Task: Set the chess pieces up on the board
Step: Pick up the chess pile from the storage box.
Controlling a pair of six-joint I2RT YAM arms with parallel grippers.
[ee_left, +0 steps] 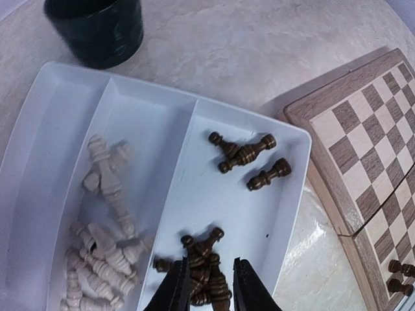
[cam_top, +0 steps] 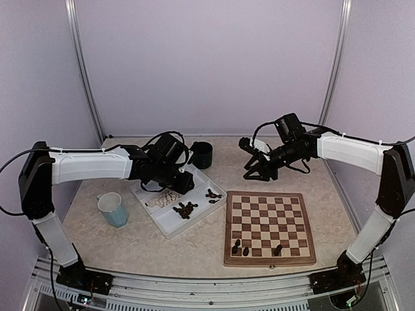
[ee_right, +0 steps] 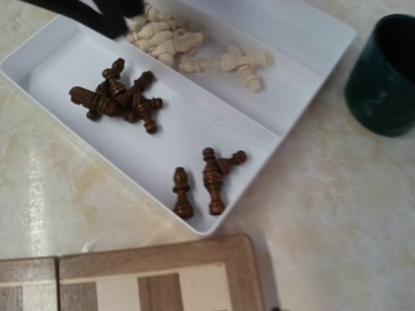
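Several dark pieces (ee_left: pixel 202 254) below left gripper (ee_left: pixel 212 267) fingers (ee_left: pixel 174 291), none gripped; right gripper (cam_top: pixel 261 175) parted.

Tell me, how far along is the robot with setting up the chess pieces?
Barely started. Done: four dark pieces stand on the board, by its near edge. In hand: the left fingers are above a dark pile in the white tray; they grip none of it. Left: that pile, a few loose dark pieces and all the pale pieces, lying in the tray.
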